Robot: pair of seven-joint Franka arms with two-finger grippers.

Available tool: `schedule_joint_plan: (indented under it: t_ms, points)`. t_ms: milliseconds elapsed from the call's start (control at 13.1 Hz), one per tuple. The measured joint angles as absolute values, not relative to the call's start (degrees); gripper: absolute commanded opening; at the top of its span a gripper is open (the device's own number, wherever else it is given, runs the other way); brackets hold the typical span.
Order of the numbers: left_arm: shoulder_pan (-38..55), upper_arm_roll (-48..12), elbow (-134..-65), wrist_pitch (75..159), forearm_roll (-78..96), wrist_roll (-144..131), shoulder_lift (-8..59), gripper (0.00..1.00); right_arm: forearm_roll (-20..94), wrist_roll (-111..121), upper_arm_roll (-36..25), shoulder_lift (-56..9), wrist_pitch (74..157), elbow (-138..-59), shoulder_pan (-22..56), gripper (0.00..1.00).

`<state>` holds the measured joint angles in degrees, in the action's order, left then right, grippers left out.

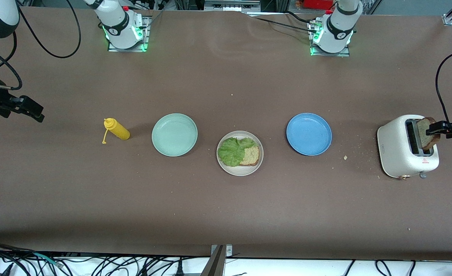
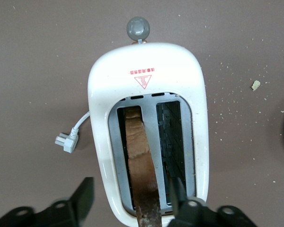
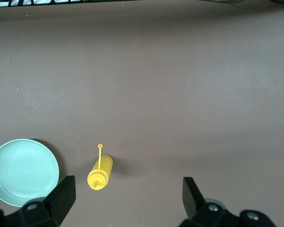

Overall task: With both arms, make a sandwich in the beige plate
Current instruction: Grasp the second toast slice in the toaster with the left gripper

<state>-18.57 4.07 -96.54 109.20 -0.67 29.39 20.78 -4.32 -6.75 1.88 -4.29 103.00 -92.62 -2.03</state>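
Observation:
On the beige plate (image 1: 239,171), mid-table, lies one bread slice (image 1: 252,155) with a green lettuce leaf (image 1: 231,151) covering most of it. A second slice (image 1: 426,133) stands on edge in one slot of the white toaster (image 1: 400,147); in the left wrist view this slice (image 2: 141,156) shows as a brown crust. My left gripper (image 1: 435,129) (image 2: 130,185) hangs over the toaster, open, its fingers straddling the slice with a gap on each side. My right gripper (image 1: 26,108) (image 3: 128,183) waits open above the table at the right arm's end, holding nothing.
A yellow squeeze bottle (image 1: 117,129) (image 3: 100,172) stands upright beside a mint-green plate (image 1: 174,134) (image 3: 22,171). A blue plate (image 1: 309,133) sits between the beige plate and the toaster. Crumbs (image 1: 345,157) dot the table near the toaster, and its plug (image 2: 66,141) lies beside it.

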Motion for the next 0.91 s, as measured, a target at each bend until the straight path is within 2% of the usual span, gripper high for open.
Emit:
schedule_joint_plan:
  t_ms: [76,609,913]
  points:
    - [-18.57,4.07,-96.67,109.2,-0.67,29.36,20.9,0.0,-4.32,-6.75,1.88,-4.29,102.87,-92.63,-2.03,1.0]
    - [-18.51,3.89,-96.36,108.96,-0.67,29.84,21.26,0.0,-4.32,-7.07,1.87,-4.25,99.62,-92.44,-2.04,1.0]
    - [-17.35,3.53,-88.12,100.15,-0.67,30.08,20.85,0.0,-4.31,-7.13,1.86,-4.23,99.12,-92.38,-2.03,1.0]
